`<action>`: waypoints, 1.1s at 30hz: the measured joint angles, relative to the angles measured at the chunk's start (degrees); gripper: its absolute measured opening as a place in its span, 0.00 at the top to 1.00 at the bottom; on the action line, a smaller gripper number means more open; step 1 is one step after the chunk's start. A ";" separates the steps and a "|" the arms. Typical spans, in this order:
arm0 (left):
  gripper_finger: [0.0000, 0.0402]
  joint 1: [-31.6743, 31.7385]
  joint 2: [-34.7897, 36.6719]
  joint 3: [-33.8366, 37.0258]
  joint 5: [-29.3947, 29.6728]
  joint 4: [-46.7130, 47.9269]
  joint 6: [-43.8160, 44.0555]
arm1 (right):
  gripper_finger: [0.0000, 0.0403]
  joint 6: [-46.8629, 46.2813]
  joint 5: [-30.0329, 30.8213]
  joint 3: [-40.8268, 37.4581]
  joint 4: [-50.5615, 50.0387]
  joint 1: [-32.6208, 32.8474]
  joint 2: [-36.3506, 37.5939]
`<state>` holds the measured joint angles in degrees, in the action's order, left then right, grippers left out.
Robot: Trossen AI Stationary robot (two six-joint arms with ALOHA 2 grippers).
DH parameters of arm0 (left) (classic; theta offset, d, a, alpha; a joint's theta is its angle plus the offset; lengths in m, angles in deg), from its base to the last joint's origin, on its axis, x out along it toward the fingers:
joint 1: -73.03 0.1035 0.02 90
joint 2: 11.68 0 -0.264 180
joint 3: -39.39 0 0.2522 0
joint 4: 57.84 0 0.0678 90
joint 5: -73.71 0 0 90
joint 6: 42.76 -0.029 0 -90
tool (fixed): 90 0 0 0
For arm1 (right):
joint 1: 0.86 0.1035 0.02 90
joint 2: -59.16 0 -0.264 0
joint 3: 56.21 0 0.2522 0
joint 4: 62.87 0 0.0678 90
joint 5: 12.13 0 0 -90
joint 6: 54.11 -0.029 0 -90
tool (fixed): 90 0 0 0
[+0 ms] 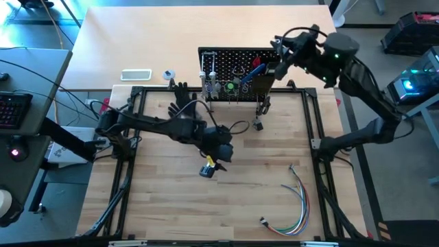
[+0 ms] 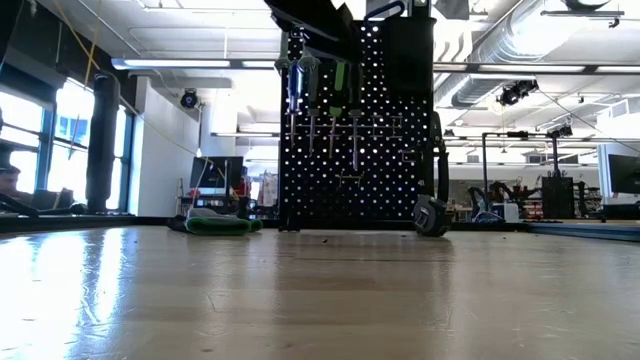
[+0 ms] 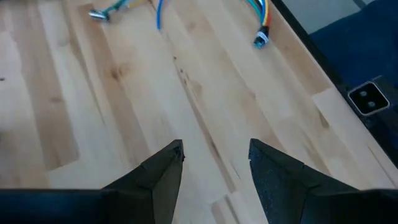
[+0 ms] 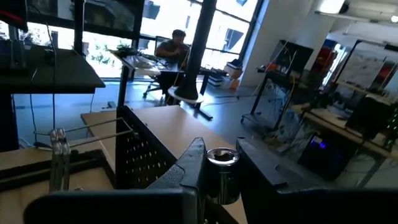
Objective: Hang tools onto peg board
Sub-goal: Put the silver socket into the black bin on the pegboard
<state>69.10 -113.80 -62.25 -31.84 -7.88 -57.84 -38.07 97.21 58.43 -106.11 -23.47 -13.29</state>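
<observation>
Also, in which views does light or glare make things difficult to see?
Low view: the peg board is backlit by bright ceiling lights, so its hanging tools are dark silhouettes; the table shows a glossy reflection. Right wrist view: the windows are overexposed. High view: even light, but a cyan glow in the top left corner.

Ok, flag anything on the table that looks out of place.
A bundle of coloured wires lies loose on the wood near the table's front right, far from the peg board. A black glove lies flat left of the board.
</observation>
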 joint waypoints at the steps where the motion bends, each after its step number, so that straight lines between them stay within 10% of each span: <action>1: 0.56 -0.18 -0.29 0.00 -0.04 0.15 0.02 | 0.86 -0.97 -1.42 -0.01 -0.55 -1.20 -0.11; 14: 0.56 -0.85 -0.98 0.00 0.02 -0.17 0.00 | 0.86 -10.20 -16.50 -0.15 -5.80 -10.52 -1.74; 33: 0.56 -0.82 -0.94 0.00 0.07 -0.09 0.07 | 0.77 -11.18 -21.12 -0.20 -9.52 -12.02 -2.24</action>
<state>68.27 -114.74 -62.25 -31.78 -7.97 -57.77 -49.24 76.09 58.24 -115.63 -35.49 -15.54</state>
